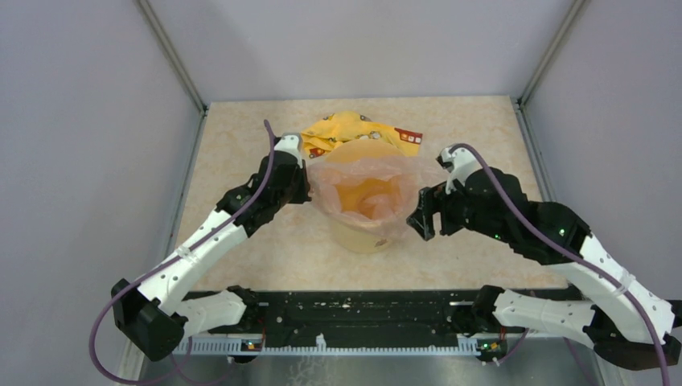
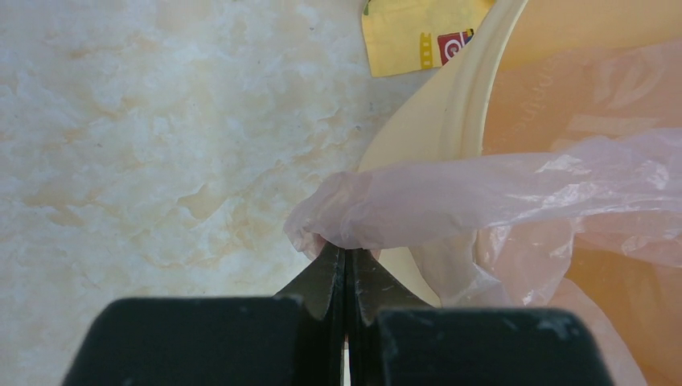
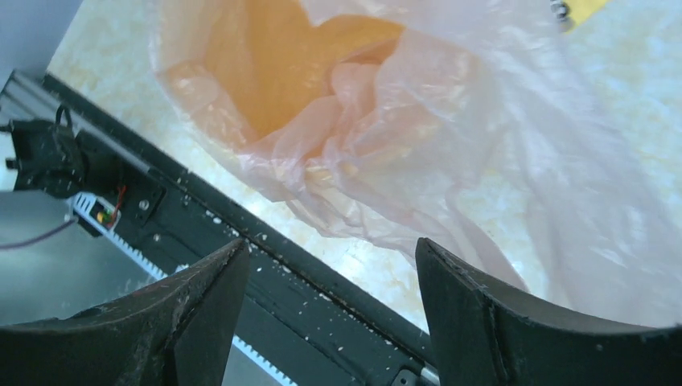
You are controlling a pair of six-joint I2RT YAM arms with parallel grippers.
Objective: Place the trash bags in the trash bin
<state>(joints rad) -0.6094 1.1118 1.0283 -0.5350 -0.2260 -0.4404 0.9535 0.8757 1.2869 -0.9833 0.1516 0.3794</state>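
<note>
The pale yellow trash bin (image 1: 366, 237) stands mid-table with the translucent pink trash bag (image 1: 366, 181) draped into and over its mouth. My left gripper (image 1: 304, 171) is at the bin's left rim, shut on a bunched edge of the bag (image 2: 378, 205) just outside the rim (image 2: 450, 121). My right gripper (image 1: 420, 219) is open and empty beside the bin's right side, close to the hanging bag (image 3: 418, 137) but not holding it. The bin's orange inside (image 3: 265, 64) shows through the bag.
A crumpled yellow printed cloth (image 1: 354, 129) lies just behind the bin, also in the left wrist view (image 2: 418, 36). The black base rail (image 1: 346, 310) runs along the near table edge. Grey walls enclose the table on three sides.
</note>
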